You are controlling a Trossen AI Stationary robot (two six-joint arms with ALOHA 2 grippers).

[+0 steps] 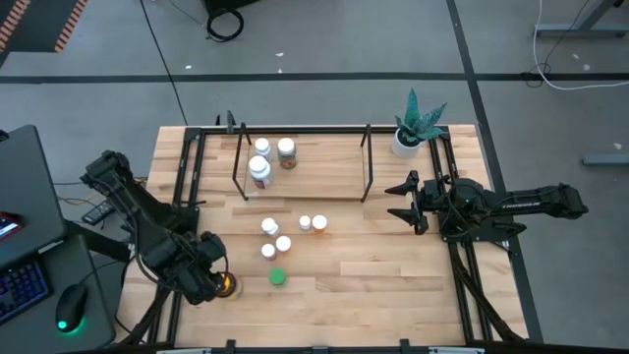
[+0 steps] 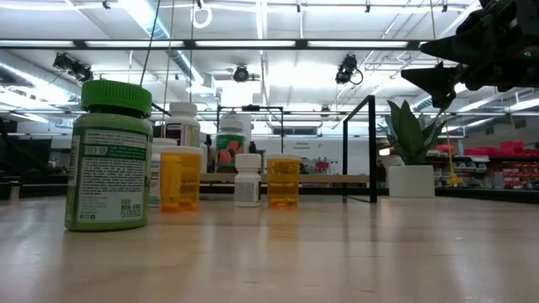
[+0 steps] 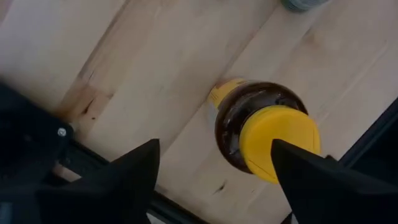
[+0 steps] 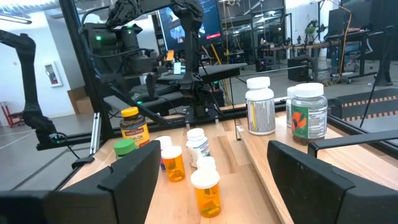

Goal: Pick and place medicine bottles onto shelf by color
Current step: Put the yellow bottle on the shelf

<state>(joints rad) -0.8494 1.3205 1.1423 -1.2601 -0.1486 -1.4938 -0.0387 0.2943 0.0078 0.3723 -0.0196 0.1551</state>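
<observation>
The brown glass medicine bottle with a yellow cap (image 3: 264,134) stands upright on the light wooden table (image 1: 393,265) at seven o'clock, directly beneath my wide-open left gripper (image 3: 214,171). My right gripper (image 1: 401,202) waits at three o'clock, spread wide, holding nothing.

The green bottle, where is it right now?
In the high view the green bottle stands near the table's front edge, right of the left claw, below the white-capped cluster.

Amber bottle (image 3: 249,127), yellow cap. Green bottle (image 2: 109,156), green cap. Orange bottles (image 2: 283,180), white caps. Shelf (image 1: 300,162): black rods. Table (image 1: 393,265): light wood grain.
</observation>
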